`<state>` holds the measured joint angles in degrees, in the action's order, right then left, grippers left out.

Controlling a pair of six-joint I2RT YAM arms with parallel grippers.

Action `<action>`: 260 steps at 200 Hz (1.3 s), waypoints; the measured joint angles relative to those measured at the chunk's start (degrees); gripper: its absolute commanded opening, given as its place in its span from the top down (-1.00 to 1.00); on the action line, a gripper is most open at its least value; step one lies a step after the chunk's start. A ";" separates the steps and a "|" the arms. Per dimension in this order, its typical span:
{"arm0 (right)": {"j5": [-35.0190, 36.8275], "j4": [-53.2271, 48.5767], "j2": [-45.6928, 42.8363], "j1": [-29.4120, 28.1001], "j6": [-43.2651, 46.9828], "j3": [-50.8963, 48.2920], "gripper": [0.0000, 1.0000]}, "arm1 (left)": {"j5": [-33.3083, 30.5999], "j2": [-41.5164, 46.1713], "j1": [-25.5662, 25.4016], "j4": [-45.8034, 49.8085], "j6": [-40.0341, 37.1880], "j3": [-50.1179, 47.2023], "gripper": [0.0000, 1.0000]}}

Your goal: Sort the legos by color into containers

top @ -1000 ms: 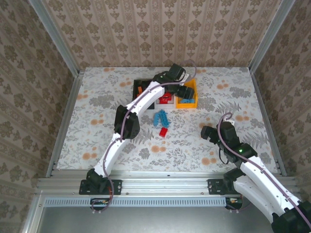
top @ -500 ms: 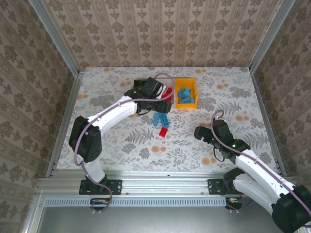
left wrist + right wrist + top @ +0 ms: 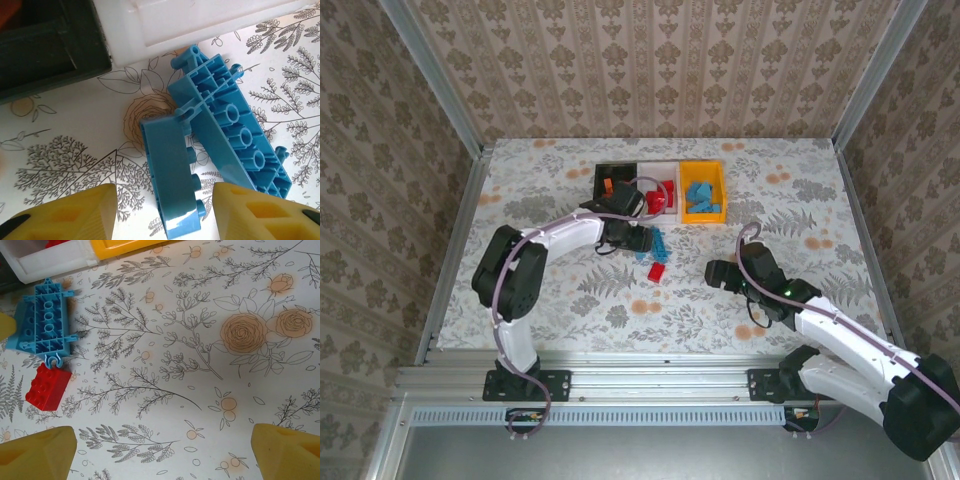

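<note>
Swung back nearward from the yellow bin (image 3: 704,216), the left gripper (image 3: 165,210) hangs spread astride a blue lego (image 3: 167,165); next comes dropping, pinching it and carrying it to that bin

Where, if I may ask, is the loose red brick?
Top view, centre: the red brick lies just nearside of the blue bricks, below the white bin.

Left hand (image 3: 162,212) spread wide, yellow fingertips (image 3: 65,212) either side of a small light blue lego (image 3: 167,170) on the flowered table (image 3: 65,135), longer blue lego (image 3: 235,135) touching its right, hollow underside up, white bin (image 3: 200,20) beyond it, black bin (image 3: 50,50) beyond-left.
</note>
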<state>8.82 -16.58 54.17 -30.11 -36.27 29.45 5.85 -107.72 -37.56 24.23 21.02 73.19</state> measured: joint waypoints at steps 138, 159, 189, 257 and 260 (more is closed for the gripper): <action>2.03 -0.35 -0.50 -0.17 0.04 0.04 -0.84 | 1.66 -1.57 -0.13 -3.74 1.44 -3.39 0.67; 3.34 -1.11 -2.54 -0.17 0.07 0.04 -0.84 | 1.22 1.25 -0.85 -1.79 1.40 -3.34 0.71; 5.66 -2.05 -6.14 0.24 0.07 0.04 -0.84 | 0.55 7.91 -2.82 2.60 0.70 1.95 0.71; 7.52 -3.52 -7.76 2.95 0.02 -0.57 -0.86 | 5.60 -11.98 -5.44 4.22 -1.14 37.75 0.70; 7.50 -3.56 -7.93 3.02 0.02 -0.66 -0.86 | 5.86 -13.35 -5.53 4.48 -1.14 39.15 0.70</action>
<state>16.32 -20.14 46.24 -27.09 -36.25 28.80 11.70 -121.08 -43.09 28.71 19.88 112.33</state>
